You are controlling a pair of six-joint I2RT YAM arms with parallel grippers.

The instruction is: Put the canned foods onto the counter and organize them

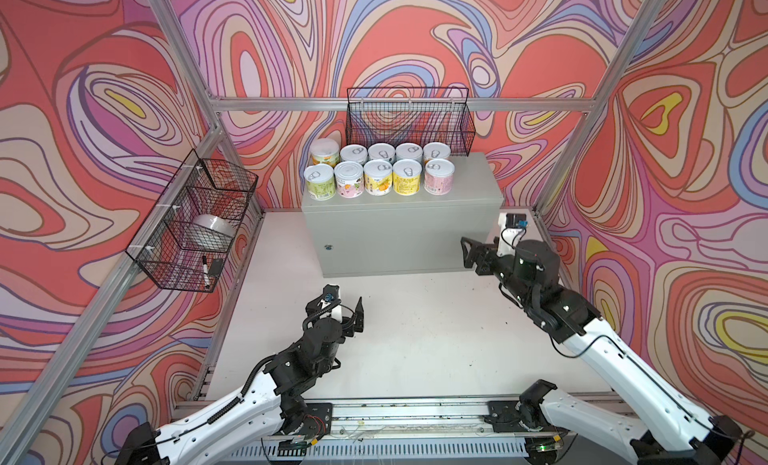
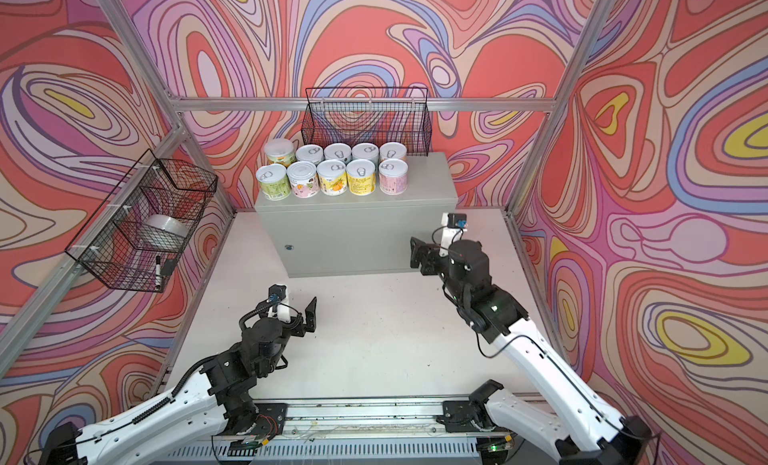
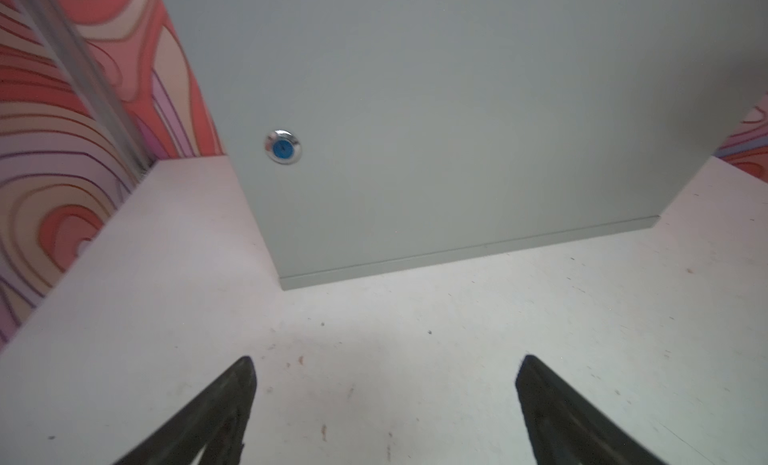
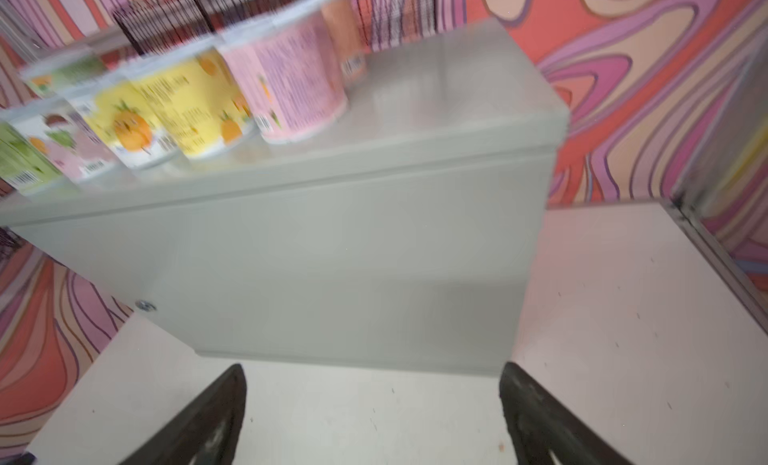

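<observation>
Entry. Cans (image 1: 377, 177): I count ten, all upright on the flat top of the counter (image 1: 407, 234). They stand in two rows of five, one row at the front edge and one behind it, with neighbours touching or nearly so. They fill the left part of the top; the right part is bare. Front row labels, left to right: green, white-pink, yellow, yellow, pink. The back-left can (image 1: 324, 151) shows a plain pale top with no pull tab that I can make out (the other nine show silver lids with tabs).

My left gripper (image 3: 384, 371): fingers wide apart, nothing between them. It hangs over the white table (image 1: 415, 338), in front of the counter's left half and well apart from it, pointing toward the front panel. The round lock (image 3: 282, 147) with its blue centre shows in its wrist view.

My right gripper (image 4: 372, 380): fingers wide apart too, nothing held. In both top views it sits near the counter's right end, pointing toward the counter. Its wrist view is blurred, so labels there read only as colours and fruit pictures.

Other: a black wire basket (image 1: 407, 122) hangs on the back wall just behind the cans. A second basket (image 1: 195, 226) hangs on the left wall and holds a white round thing and a marker (image 1: 205, 272).
</observation>
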